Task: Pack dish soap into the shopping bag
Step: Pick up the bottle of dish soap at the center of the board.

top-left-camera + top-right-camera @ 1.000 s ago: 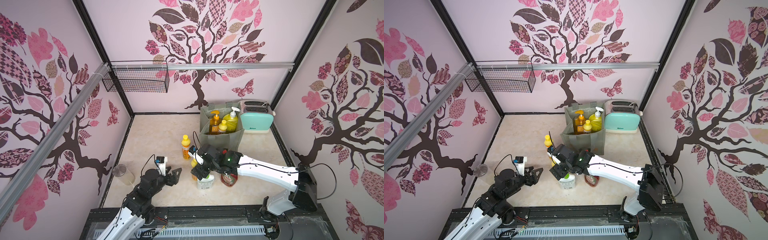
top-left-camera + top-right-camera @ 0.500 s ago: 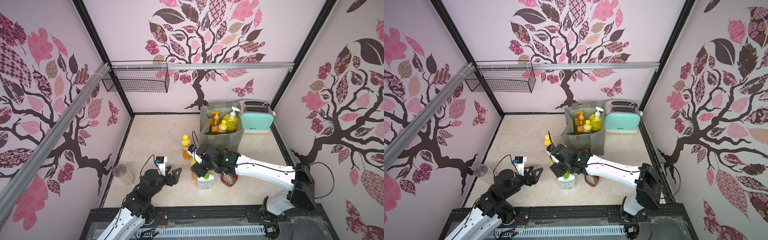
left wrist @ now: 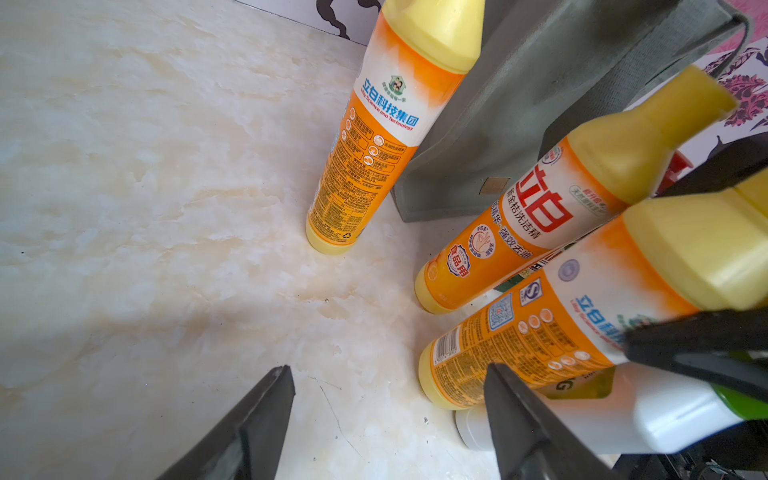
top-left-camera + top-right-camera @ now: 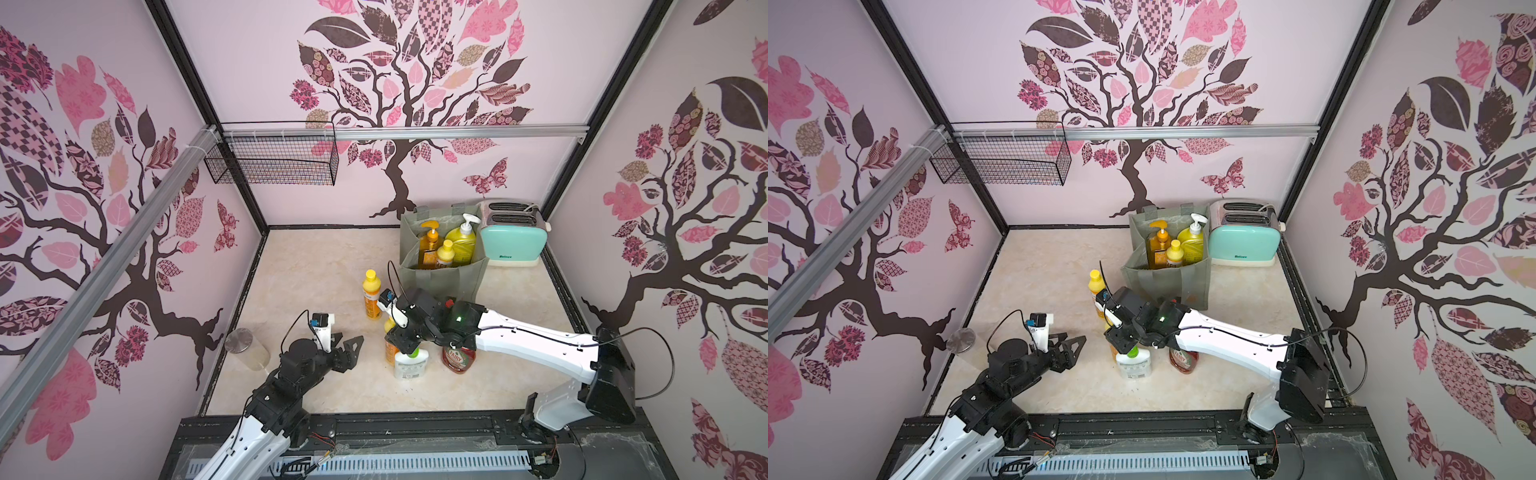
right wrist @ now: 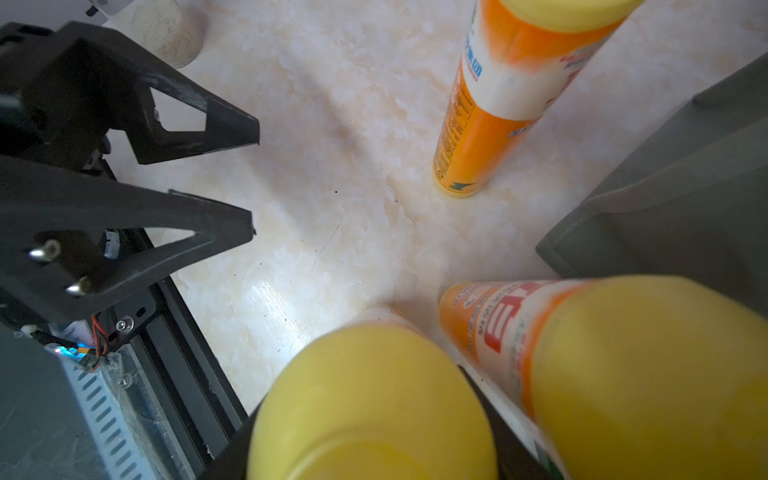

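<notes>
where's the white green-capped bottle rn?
In a top view the white bottle stands upright near the front of the table, between an orange bottle on its left and the red Fairy on its right.

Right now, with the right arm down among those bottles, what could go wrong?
The right tool sits over one small orange bottle, crowded by a second orange bottle and the white bottle; a finger may topple a neighbour. The tool seems placed high, near the yellow cap, so the bottle could swing or slip when lifted.
</notes>
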Controlling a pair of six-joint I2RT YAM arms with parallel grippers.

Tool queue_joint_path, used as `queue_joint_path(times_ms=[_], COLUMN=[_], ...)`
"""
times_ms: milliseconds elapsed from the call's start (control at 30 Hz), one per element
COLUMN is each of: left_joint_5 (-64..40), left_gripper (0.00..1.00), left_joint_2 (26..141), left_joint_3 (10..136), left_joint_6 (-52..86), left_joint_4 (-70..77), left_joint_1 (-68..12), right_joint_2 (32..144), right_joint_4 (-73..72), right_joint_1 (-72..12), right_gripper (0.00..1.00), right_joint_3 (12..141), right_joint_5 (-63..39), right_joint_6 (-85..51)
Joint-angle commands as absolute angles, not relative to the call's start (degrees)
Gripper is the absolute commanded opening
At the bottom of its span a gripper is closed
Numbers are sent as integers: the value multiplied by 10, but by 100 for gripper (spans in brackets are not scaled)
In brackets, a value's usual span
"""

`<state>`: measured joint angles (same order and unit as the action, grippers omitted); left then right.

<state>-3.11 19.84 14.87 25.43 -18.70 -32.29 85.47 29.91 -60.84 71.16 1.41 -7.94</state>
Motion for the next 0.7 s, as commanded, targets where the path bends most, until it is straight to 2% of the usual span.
queue_joint_path(times_ms=[0, 400, 667], left_joint_5=[-34, -33, -33], left_gripper=[78, 78, 78], left_joint_2=[194, 192, 191], left_joint_3=[142, 142, 142], left_joint_6=[248, 248, 248], left_joint_4=[-178, -179, -181], left_joint_1=[-324, -324, -325], right_joint_2=[809, 752, 730], right_joint_4=[299, 337, 342], right_joint_1=[-609, -599, -545], right_gripper=[41, 36, 35], right_joint_3=[779, 889, 936], right_joint_5=[-8, -90, -166], right_joint_6=[-78, -58, -54])
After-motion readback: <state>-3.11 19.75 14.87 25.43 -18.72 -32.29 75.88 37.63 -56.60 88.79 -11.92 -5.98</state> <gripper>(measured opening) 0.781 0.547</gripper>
